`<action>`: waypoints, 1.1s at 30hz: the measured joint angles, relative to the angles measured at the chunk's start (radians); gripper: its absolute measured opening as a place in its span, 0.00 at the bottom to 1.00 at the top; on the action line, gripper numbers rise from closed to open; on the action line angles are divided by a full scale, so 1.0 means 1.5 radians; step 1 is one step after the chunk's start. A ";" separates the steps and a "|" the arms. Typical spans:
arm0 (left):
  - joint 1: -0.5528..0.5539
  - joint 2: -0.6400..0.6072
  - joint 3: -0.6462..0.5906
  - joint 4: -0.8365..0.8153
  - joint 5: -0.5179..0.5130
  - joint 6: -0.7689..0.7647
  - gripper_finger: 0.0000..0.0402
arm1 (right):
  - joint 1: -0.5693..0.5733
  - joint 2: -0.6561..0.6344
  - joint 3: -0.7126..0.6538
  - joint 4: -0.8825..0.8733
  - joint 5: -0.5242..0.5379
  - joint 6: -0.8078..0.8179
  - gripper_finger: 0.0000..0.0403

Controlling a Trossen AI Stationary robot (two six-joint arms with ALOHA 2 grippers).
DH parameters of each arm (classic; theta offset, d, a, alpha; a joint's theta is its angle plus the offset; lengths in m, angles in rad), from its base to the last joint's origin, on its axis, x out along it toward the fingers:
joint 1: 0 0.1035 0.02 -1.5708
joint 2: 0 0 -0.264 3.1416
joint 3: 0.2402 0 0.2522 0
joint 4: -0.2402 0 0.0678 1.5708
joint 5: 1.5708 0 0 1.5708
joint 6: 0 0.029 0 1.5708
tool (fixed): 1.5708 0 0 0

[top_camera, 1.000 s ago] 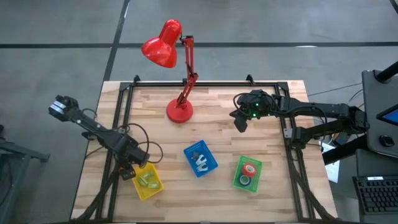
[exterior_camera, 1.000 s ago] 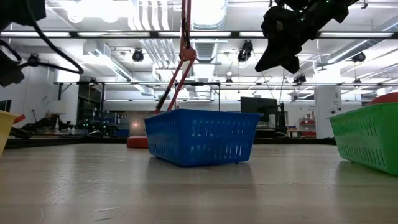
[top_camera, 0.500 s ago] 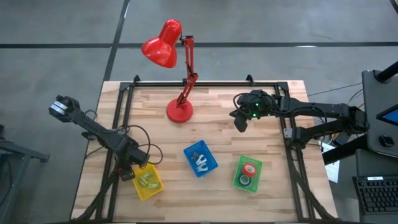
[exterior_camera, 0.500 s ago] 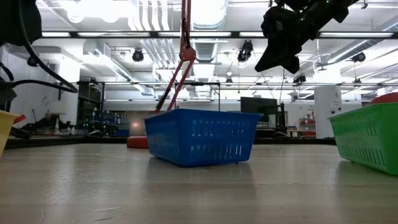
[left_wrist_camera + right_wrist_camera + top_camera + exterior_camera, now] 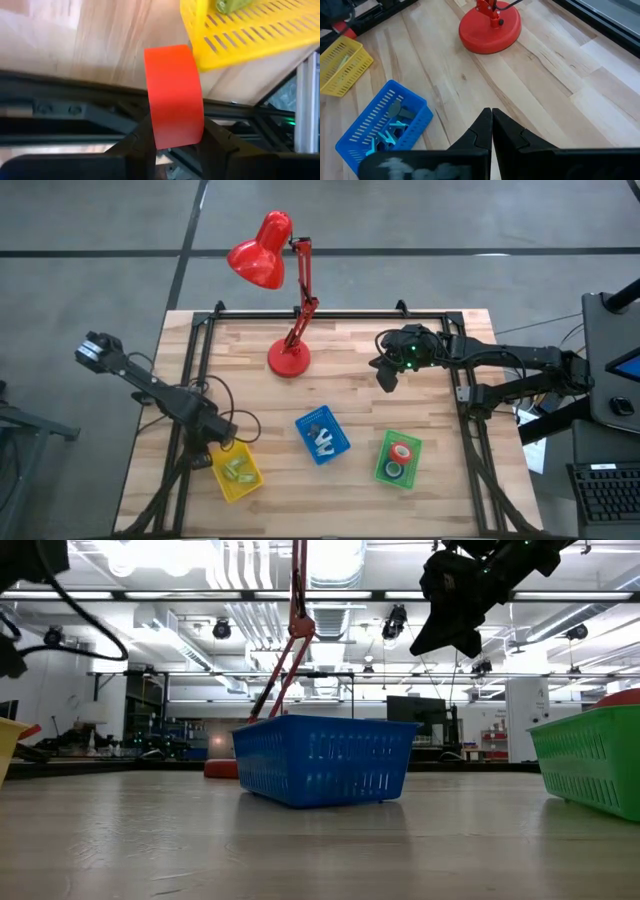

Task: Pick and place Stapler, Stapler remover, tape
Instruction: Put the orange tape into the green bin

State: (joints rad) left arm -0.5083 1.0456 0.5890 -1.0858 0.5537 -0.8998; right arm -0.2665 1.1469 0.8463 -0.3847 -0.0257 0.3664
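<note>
1. A pale wooden slatted table (image 5: 350, 395) with a black metal frame fills the overhead view.
2. A red desk lamp (image 5: 278, 300) stands on a round base near the table's back edge.
3. Three small perforated plastic baskets sit toward the front: a yellow one (image 5: 252, 477) at the left, a blue one (image 5: 335, 442) in the middle, and a green one (image 5: 383, 470) at the right.
4. The yellow basket holds pale green items; the blue basket holds light blue and grey pieces; neither can be identified for certain.
5. The green basket holds a red-rimmed roll of tape (image 5: 402, 451) and a green-blue roll (image 5: 394, 471).
6. The left gripper (image 5: 175, 137) hovers at the table's left edge, just beside the yellow basket (image 5: 250, 35). Its two dark fingers pinch a red ring-shaped tape roll (image 5: 174, 95), held on edge.
7. The right gripper (image 5: 387, 375) hangs in the air above the back right of the table, right of the lamp base. Its fingertips are pressed together, holding nothing (image 5: 491, 125).
</note>
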 joint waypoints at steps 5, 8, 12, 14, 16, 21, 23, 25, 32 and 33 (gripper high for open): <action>0.003 -0.032 0.048 -0.043 0.017 -0.021 0.26 | 0.000 0.000 0.000 0.000 0.000 0.000 0.02; 0.002 -0.043 0.086 -0.103 0.084 -0.081 0.26 | 0.000 0.000 0.000 0.000 0.000 0.000 0.02; 0.005 -0.043 0.144 -0.107 0.129 -0.117 0.26 | 0.000 0.000 0.000 0.005 -0.003 0.007 0.02; 0.014 -0.043 0.177 -0.098 0.114 -0.128 0.27 | 0.000 0.000 0.000 0.013 -0.020 0.017 0.02; 0.034 -0.038 0.206 -0.086 0.089 -0.130 0.27 | 0.000 0.000 0.000 0.034 -0.057 0.018 0.02; 0.131 -0.018 0.269 -0.071 -0.021 -0.127 0.28 | 0.000 0.000 0.000 0.135 -0.176 0.022 0.02; 0.187 -0.003 0.293 -0.045 -0.073 -0.112 0.28 | 0.000 0.000 0.000 0.188 -0.200 0.045 0.02; 0.242 0.012 0.318 0.003 -0.119 -0.087 0.28 | 0.000 0.000 0.000 0.236 -0.217 0.074 0.02; 0.366 0.097 0.394 0.327 -0.187 0.001 0.29 | 0.000 0.000 0.000 0.291 -0.280 0.177 0.14; 0.370 0.115 0.404 0.359 -0.195 0.009 0.29 | 0.000 0.000 0.000 0.290 -0.281 0.190 0.17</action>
State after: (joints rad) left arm 0.0473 1.2188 1.1951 -0.5469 0.2608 -0.8869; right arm -0.2661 1.1469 0.8467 0.0505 -0.4476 0.6507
